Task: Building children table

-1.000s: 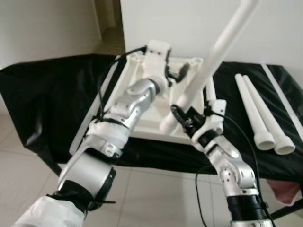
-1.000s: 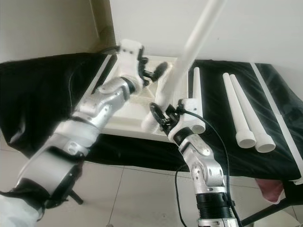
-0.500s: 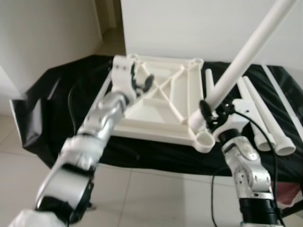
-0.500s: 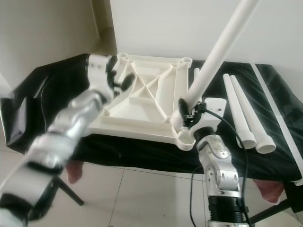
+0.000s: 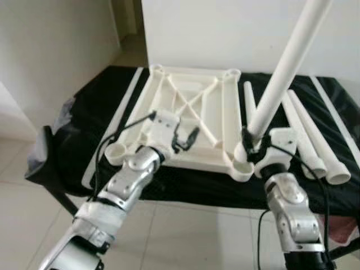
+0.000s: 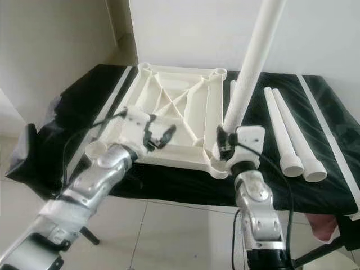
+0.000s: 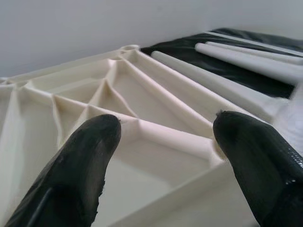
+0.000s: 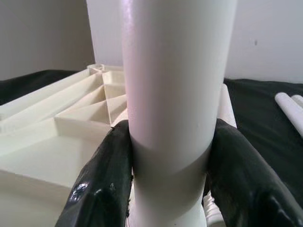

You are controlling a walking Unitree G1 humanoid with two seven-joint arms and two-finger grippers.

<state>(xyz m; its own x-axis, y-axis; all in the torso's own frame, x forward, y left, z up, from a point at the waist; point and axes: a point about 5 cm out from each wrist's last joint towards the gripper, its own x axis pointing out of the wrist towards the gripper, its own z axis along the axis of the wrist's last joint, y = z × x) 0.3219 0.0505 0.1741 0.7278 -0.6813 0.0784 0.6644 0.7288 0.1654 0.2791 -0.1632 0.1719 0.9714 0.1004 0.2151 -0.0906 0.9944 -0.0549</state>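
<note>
The cream-white children's table top lies upside down on a black-covered bench, ribs facing up. My right gripper is shut on a long white table leg near its lower end. The leg stands almost upright, leaning slightly right, with its foot at the near-right corner socket. In the right wrist view the black fingers clamp the leg on both sides. My left gripper hovers open over the near-left part of the top. In the left wrist view its fingertips stand wide apart above the ribs.
One loose leg lies along the top's right edge, and two more legs lie further right. White strips rest at the bench's right and left sides. An open socket marks the near-left corner. A wall stands behind, tiled floor in front.
My left arm pulled back from the far-left corner to the near-left part of the top. The right gripper swung the leg more upright and brought its foot to the near-right corner.
</note>
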